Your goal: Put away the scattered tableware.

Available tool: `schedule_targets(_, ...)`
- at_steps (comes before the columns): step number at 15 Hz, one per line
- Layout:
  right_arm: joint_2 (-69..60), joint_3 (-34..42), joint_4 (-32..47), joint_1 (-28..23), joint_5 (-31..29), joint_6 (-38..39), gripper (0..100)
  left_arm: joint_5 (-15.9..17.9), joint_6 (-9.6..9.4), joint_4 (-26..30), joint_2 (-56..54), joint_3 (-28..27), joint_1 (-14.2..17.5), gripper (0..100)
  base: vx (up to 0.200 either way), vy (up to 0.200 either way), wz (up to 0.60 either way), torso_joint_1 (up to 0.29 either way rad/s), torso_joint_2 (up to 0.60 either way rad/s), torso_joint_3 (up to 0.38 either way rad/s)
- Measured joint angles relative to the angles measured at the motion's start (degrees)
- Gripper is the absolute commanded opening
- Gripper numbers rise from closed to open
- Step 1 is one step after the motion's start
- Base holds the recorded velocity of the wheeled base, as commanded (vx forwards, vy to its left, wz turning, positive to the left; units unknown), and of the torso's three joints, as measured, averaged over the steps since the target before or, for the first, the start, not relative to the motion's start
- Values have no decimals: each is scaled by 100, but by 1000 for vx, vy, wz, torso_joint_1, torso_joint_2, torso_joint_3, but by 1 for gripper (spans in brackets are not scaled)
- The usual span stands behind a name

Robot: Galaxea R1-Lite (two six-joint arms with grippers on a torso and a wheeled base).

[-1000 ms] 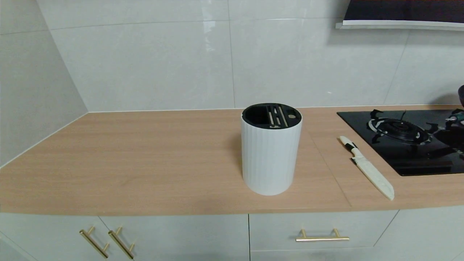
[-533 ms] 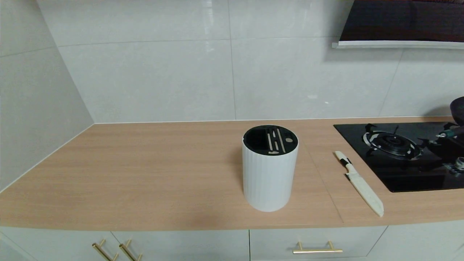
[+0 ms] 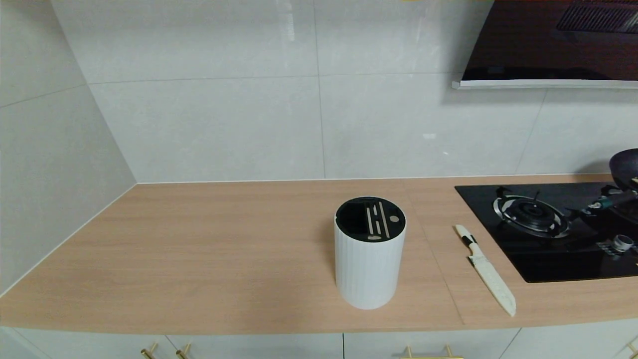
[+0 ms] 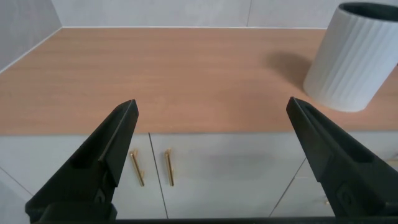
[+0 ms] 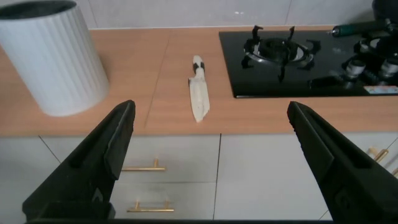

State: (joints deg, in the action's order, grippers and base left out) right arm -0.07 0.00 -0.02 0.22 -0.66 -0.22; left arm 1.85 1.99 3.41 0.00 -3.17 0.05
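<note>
A white ribbed cylindrical knife holder [image 3: 369, 254] with a black slotted top stands upright on the wooden counter [image 3: 224, 249]. A white knife [image 3: 484, 270] with a black band on its handle lies flat to the right of it, beside the stove, blade toward the counter's front edge. My left gripper [image 4: 211, 149] is open, held in front of the counter edge, with the holder [image 4: 356, 56] off to one side. My right gripper [image 5: 208, 155] is open too, in front of the cabinets, with the knife [image 5: 198, 94] and the holder [image 5: 53, 57] beyond it.
A black gas stove [image 3: 553, 227] with a burner takes up the counter's right end, a dark pan [image 3: 625, 167] at its far edge. A range hood [image 3: 553, 45] hangs above. White cabinet doors with gold handles [image 4: 151, 168] run below the counter. Tiled walls close off the back and left.
The whole head picture has shifted downward, so the camera has risen or tilted up. The holder and knife keep their places on the counter.
</note>
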Motion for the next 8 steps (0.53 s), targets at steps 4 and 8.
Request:
schedule_targets(4,0,0,2,2,4,-10,100,-2,1,0,0,0,2,100,0,0,0,76,-170,-87)
schedule_targets(8,2,0,0,2,9,-54,100,0,0,2,0,0,2,100,0,0,0,0,0,0)
